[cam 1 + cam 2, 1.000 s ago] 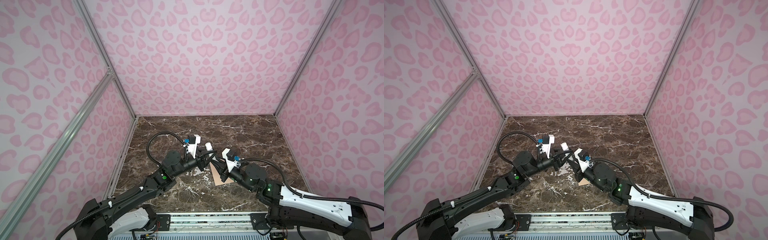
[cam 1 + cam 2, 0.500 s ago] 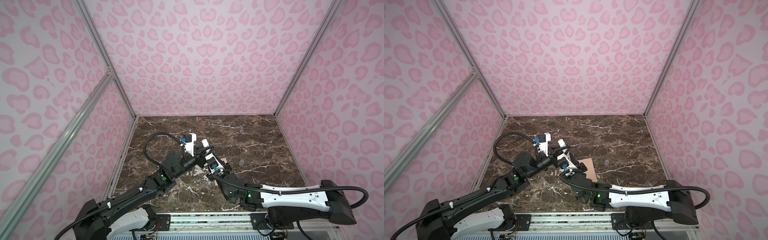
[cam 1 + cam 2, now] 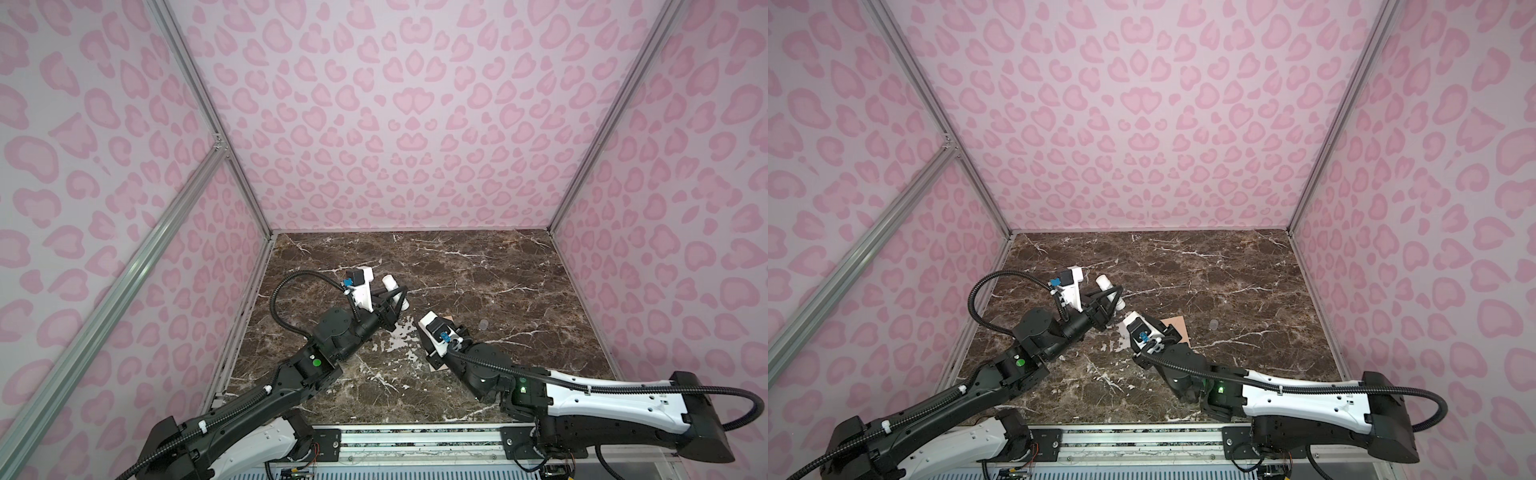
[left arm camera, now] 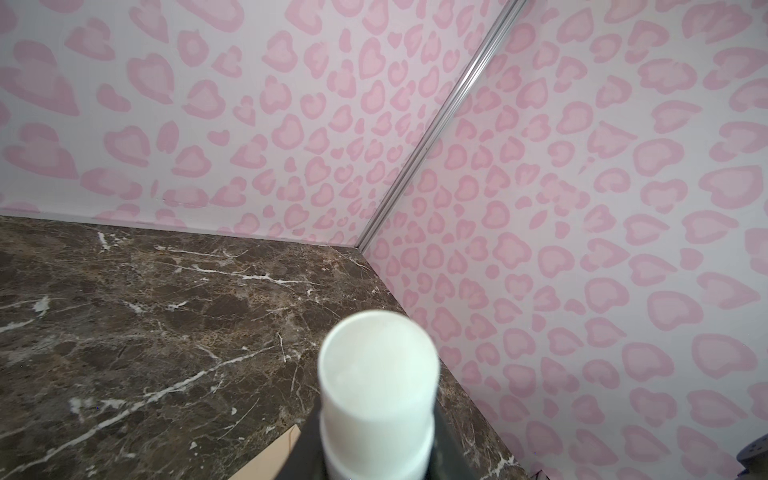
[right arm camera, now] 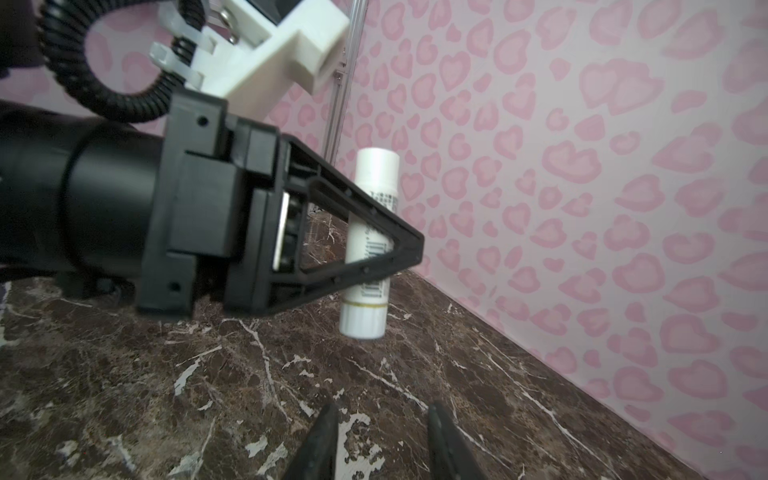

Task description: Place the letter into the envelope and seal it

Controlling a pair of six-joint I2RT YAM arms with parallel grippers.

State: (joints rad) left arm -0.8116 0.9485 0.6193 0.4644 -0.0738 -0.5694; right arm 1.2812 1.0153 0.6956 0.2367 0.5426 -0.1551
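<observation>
Envelope (image 3: 1181, 330) lies flat on the table (image 3: 478, 266), front of centre, in the same spot as half a second ago. Back then you could see only part of it. Since then your right end effector has hardly shifted, and its wrist still sits over the envelope. In a top view only the far corner and right edge show; the left wrist view catches one peach corner (image 4: 270, 461). Long axis looks front-to-back, slightly skewed. Flap direction: can't tell, it's covered.

Right end effector (image 5: 382, 440) is released: fingers apart, nothing between them, bare marble below.

Left end effector is clenched on the glue stick (image 5: 376, 170), a little left of where it was before. It holds the stick off the table, left of and behind the envelope, near upright with a slight lean.

A small round grey thing (image 3: 483, 323) lies on the table right of the envelope, well apart.
</observation>
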